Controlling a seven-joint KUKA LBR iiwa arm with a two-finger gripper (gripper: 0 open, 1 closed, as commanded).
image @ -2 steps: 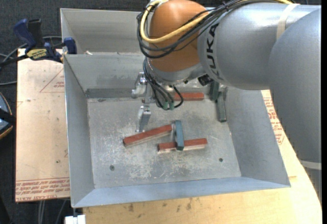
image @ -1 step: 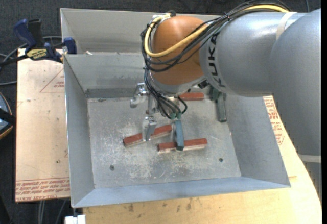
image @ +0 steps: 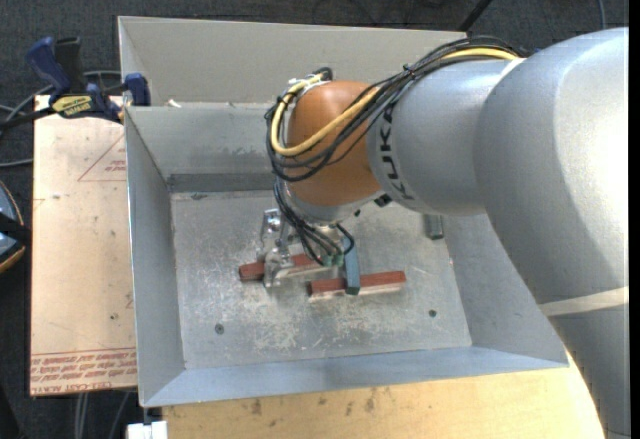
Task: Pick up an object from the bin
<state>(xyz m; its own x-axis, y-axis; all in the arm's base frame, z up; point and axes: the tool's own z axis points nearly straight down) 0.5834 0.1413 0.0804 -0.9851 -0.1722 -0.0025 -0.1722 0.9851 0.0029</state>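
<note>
Silver arm (image: 520,157), item one: reaching in from the right and lying over the bin's right side. Item two, pincer (image: 276,262): hanging low over the mid-floor of the grey bin (image: 150,257), below the orange wrist cover (image: 325,152); I am not managing to tell whether it is open or closed. Item three, left reddish-brown bar (image: 252,273): lying flat, long axis left to right, its inner end running under the pincer. Item four, right reddish-brown bar (image: 378,281): lying just beside, a small teal piece (image: 352,272) crossing it. I am judging the right bar nearer.
</note>
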